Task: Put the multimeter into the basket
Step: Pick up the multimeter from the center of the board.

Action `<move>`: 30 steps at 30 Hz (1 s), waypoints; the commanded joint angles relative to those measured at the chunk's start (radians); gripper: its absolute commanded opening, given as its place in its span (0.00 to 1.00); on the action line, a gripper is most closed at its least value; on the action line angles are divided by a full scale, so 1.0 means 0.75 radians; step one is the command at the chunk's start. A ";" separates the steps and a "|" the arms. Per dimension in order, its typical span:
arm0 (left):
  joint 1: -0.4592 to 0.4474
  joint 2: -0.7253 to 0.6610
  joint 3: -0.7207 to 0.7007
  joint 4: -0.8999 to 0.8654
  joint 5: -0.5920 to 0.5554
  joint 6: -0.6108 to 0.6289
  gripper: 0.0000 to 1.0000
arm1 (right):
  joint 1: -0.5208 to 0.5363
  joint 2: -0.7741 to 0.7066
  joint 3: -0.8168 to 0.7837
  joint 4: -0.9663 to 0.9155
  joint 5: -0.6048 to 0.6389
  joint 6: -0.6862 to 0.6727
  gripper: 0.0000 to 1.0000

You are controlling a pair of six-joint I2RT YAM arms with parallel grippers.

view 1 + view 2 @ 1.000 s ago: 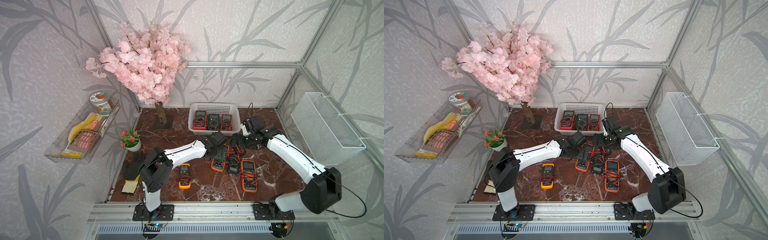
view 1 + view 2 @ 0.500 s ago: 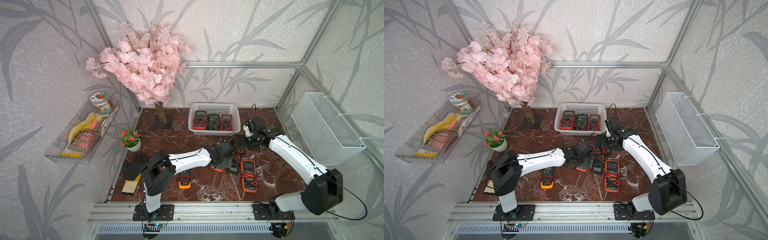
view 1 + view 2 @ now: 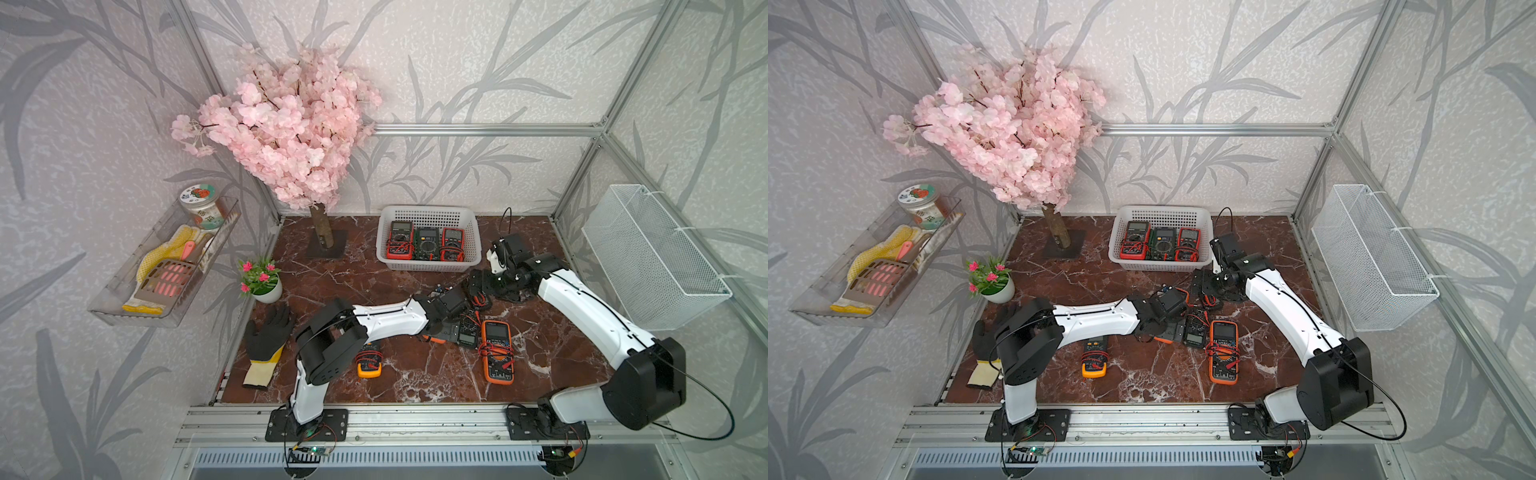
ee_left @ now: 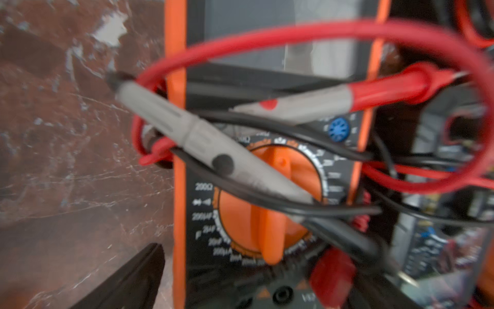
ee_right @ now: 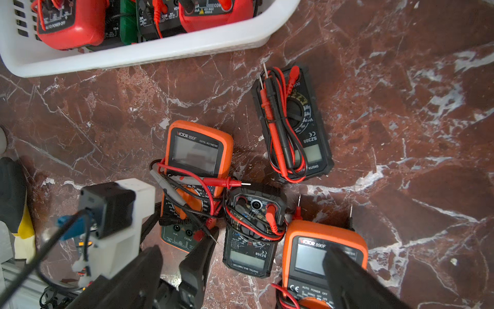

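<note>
Currently, the orange-cased multimeter with a rotary dial [image 5: 196, 157] lies on the brown marble tabletop [image 5: 401, 133], outside the white perforated plastic basket [image 5: 160, 50], with red and black leads [image 5: 187, 184] draped over it. You have the left gripper [image 5: 177, 235] spread, one finger on each side of the meter's lower end; contact with the casing cannot be confirmed. In both top views the left arm [image 3: 390, 320] hides most of that meter. The left wrist view is blurred and shows both fingers. The right gripper [image 3: 478, 286] hangs spread wide, holding nothing, near the basket's corner.
</note>
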 commanded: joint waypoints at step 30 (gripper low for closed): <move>0.032 -0.097 -0.002 -0.103 -0.071 0.130 0.00 | -0.010 -0.045 -0.009 -0.029 -0.023 0.015 0.99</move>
